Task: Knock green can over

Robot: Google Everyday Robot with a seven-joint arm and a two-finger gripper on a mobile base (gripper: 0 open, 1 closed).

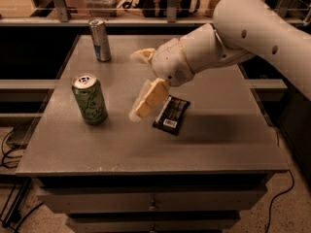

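Note:
The green can, light green with darker swirls and a silver top, stands upright on the left part of the grey table. My gripper hangs above the table's middle, a short way to the right of the can and not touching it. Its cream fingers are spread apart with nothing between them. The white arm reaches in from the upper right.
A slim silver-and-blue can stands upright at the table's back left. A black snack packet lies flat just right of the gripper. Drawers sit under the tabletop, and a shelf rail runs behind the table.

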